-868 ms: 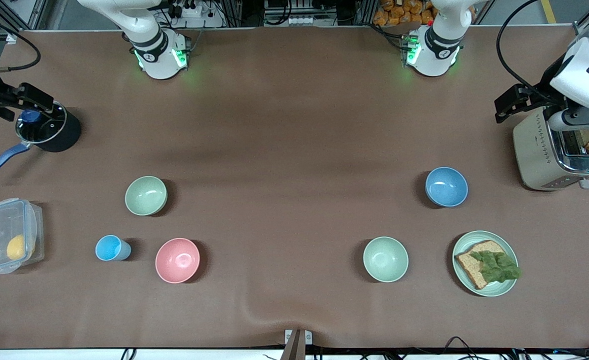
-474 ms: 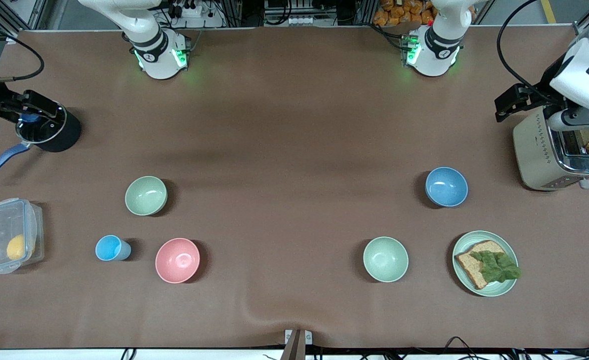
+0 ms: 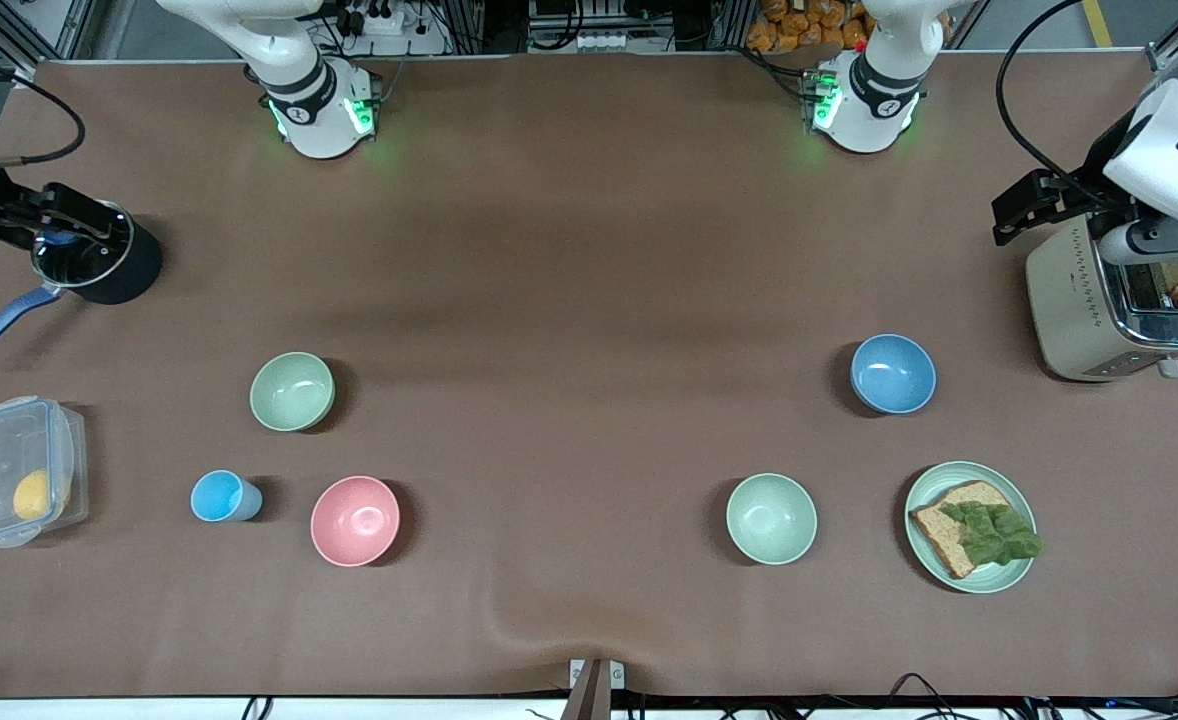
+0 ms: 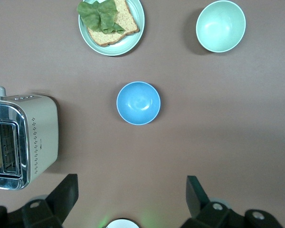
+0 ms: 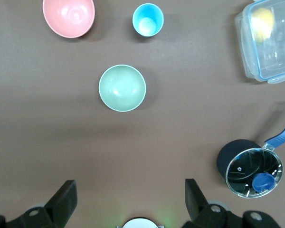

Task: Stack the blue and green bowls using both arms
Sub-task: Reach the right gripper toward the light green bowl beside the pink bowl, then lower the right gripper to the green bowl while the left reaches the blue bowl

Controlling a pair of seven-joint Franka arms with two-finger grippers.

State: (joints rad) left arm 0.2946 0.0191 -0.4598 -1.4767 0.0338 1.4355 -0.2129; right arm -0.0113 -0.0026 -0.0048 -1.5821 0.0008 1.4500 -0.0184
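Note:
The blue bowl (image 3: pixel 892 373) stands upright toward the left arm's end of the table, beside the toaster; it also shows in the left wrist view (image 4: pixel 138 103). The sage-green bowl (image 3: pixel 292 391) stands upright toward the right arm's end; it also shows in the right wrist view (image 5: pixel 122 88). My left gripper (image 3: pixel 1024 205) is open and empty, high in the air by the toaster, and shows in its own wrist view (image 4: pixel 130 194). My right gripper (image 3: pixel 69 212) is open and empty, high over the black pot, and shows in its own wrist view (image 5: pixel 129 199).
A paler mint-green bowl (image 3: pixel 771 518) and a plate with bread and lettuce (image 3: pixel 969 527) lie nearer the front camera than the blue bowl. A pink bowl (image 3: pixel 355 520), a light-blue cup (image 3: pixel 221 496), a clear box (image 3: pixel 17 472), a black pot (image 3: pixel 99 262) and a toaster (image 3: pixel 1109 305) stand around.
My right gripper has drifted a little over the black pot. The left arm has barely shifted. No bowl has moved.

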